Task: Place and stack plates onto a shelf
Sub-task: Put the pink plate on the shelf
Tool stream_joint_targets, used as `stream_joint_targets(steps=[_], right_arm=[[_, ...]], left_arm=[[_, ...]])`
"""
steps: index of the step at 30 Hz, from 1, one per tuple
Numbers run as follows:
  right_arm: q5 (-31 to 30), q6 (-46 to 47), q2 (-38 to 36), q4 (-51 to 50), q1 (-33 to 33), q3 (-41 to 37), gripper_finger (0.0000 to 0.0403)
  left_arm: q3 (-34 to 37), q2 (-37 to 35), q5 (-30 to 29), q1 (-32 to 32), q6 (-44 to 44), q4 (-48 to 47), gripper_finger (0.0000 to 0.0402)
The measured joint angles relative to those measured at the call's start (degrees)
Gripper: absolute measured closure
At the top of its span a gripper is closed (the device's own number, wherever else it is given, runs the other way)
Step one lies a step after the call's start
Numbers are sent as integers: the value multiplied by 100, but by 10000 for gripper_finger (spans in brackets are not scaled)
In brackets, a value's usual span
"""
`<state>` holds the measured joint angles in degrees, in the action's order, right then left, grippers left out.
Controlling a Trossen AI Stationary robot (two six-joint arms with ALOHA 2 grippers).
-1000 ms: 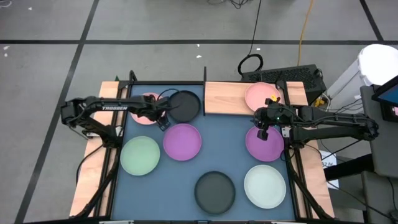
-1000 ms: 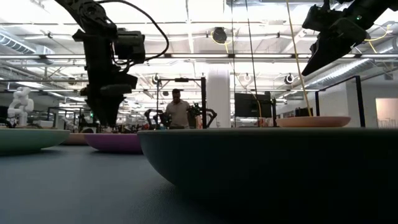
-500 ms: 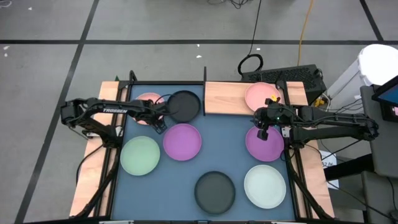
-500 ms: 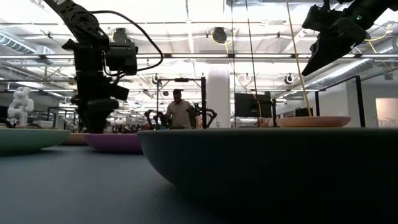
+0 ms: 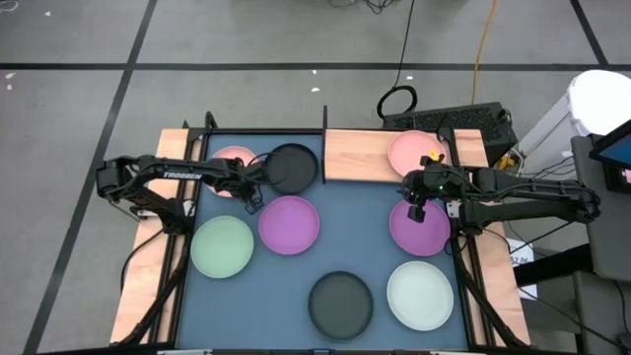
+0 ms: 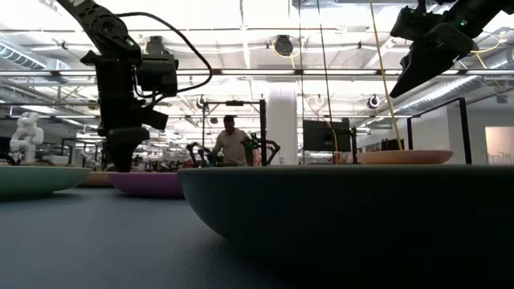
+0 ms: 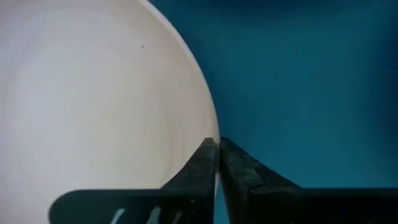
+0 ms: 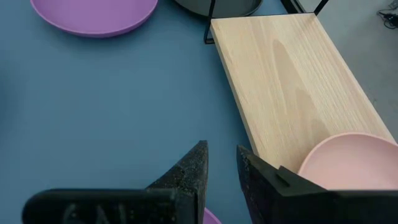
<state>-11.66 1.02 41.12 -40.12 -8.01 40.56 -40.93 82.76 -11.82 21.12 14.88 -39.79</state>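
left gripper [image 7: 217, 152] has dropped and pinched shut on the pink plate [image 7: 93, 106] rim at the mat's far-left; right gripper [image 5: 416, 209], part open and empty, unchanged near shelf [image 5: 360, 153]

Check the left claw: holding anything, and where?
Yes. The left claw is shut on the rim of the pink plate. The right claw holds nothing.
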Motion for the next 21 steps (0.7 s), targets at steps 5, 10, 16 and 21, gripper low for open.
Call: stream_joint_targets(steps=[5,10,16,21], right_arm=[[0,-1,1,1,0,0,332],[0,-1,1,2,0,0,332],[0,-5,1,2,0,0,332],[0,-12,0,2,0,0,332]], left_arm=[[-65,-95,-1,-14,-21,-132,391],[-488,-274,-31,-102,-18,-689,392],[-1355,-291,-186,-307,-127,-1348,393],[-2133,-297,-426,-506,-326,-1727,393]])
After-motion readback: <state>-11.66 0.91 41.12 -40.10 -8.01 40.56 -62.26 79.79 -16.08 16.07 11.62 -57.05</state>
